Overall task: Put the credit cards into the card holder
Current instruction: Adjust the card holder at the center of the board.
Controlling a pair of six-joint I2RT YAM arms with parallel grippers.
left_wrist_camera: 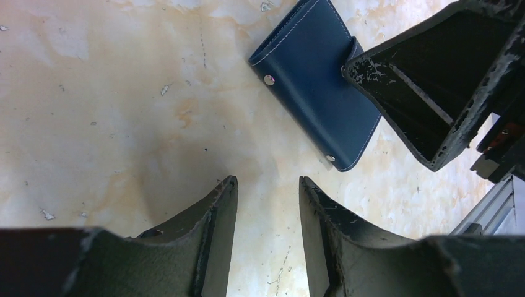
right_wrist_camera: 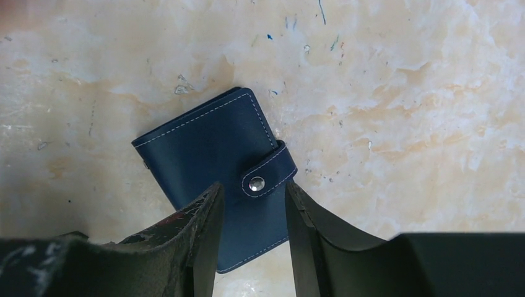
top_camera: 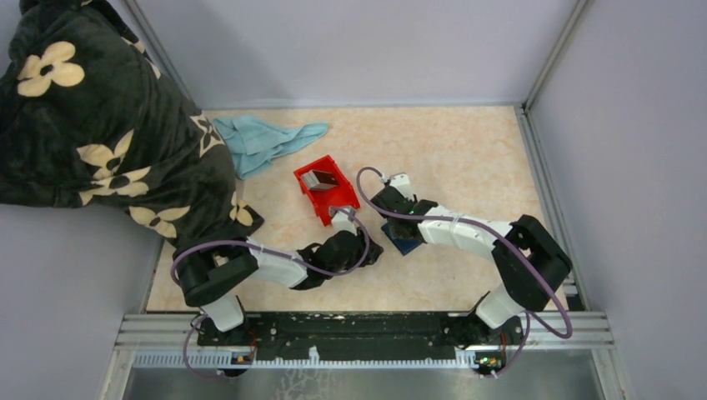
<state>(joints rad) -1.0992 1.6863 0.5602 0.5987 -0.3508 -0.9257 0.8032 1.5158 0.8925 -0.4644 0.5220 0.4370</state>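
Observation:
The card holder (right_wrist_camera: 210, 148), a navy wallet, lies shut on the table with its snap tab fastened. It also shows in the left wrist view (left_wrist_camera: 316, 80) and peeks out under the right arm (top_camera: 406, 244). My right gripper (right_wrist_camera: 254, 185) hangs open just over the wallet's tab edge, one finger on each side of the snap; whether it touches the wallet I cannot tell. Just left of the wallet my left gripper (left_wrist_camera: 267, 180) stands open over bare table with nothing between its fingers. The credit cards (top_camera: 321, 177) stand in a red bin (top_camera: 338, 206) behind both grippers.
A light blue cloth (top_camera: 267, 142) lies at the back left. A dark flowered blanket (top_camera: 100, 125) covers the left side and overhangs the table. Grey walls close in the back and right. The right gripper's fingers (left_wrist_camera: 427, 93) stand close to the left gripper.

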